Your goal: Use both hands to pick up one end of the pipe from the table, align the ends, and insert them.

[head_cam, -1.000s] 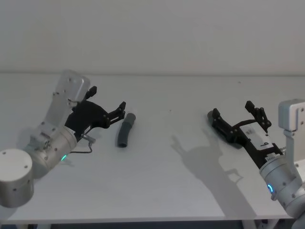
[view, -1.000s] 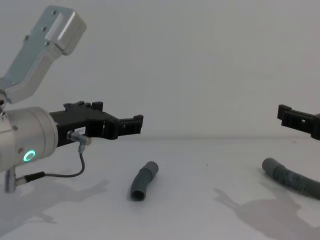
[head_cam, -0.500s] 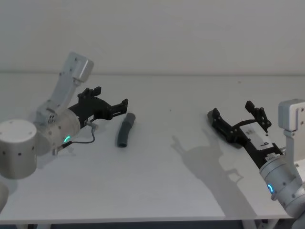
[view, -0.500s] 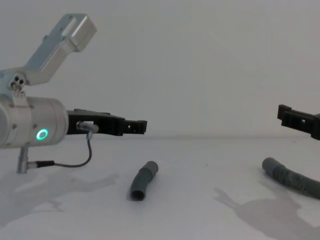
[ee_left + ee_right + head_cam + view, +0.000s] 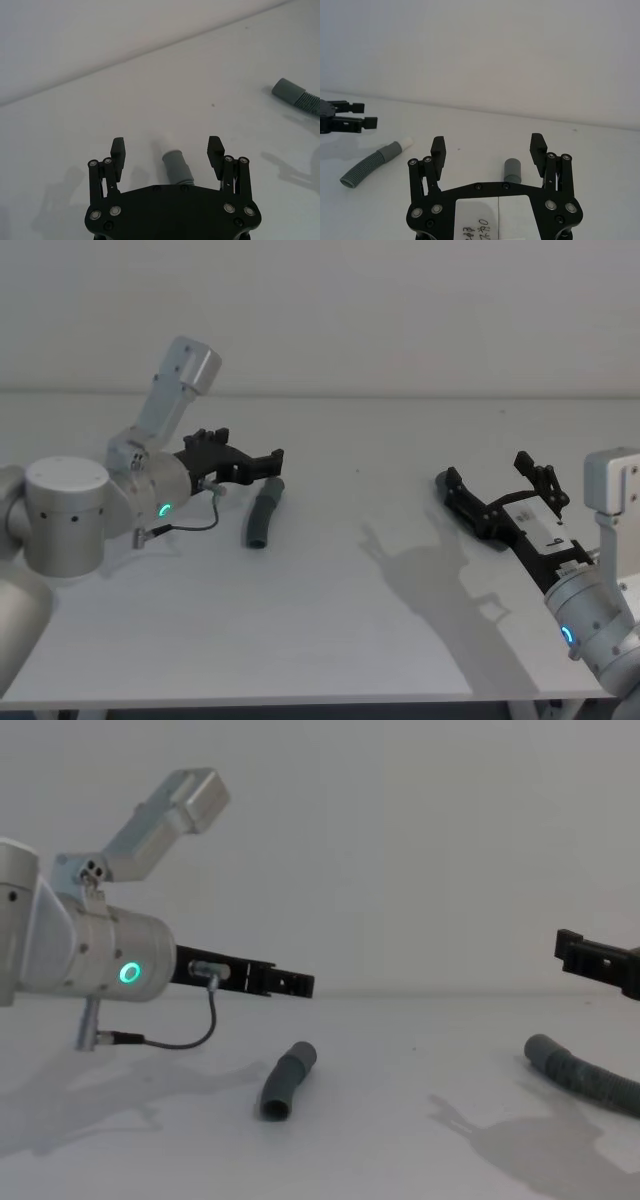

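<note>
The left black plastic two-fingered gripper (image 5: 272, 462) is swinging in compared to a second ago. Its thick silver arm with the green ring light (image 5: 128, 973) is reaching toward the stub. The fingertips are now hanging above the far end of the short, slightly bent, dark grey ribbed hose stub (image 5: 262, 515), where earlier they were sitting off to its left. Its jaws are spread wide, straddling that end from above, and the chest view is showing clear air between them and the stub.

The right black plastic two-fingered gripper (image 5: 487, 472) isn't budging, still hovering near the table's right edge. Its jaws are gaping wide too and gripping nothing, parked over the wide smooth grey cuff (image 5: 512, 170) of the long dark grey ribbed hose (image 5: 580, 1075). Neither hose piece is shifting either.

The stub is lying flat on the plain matte white-grey table (image 5: 330, 640), left of the middle. Its smooth cuff and narrower white tip (image 5: 407, 142) are pointing toward the far edge, and its ribbed end is curving back toward the near edge. The long hose is lying well apart from it, running off toward the right edge with its cuff facing the middle.
</note>
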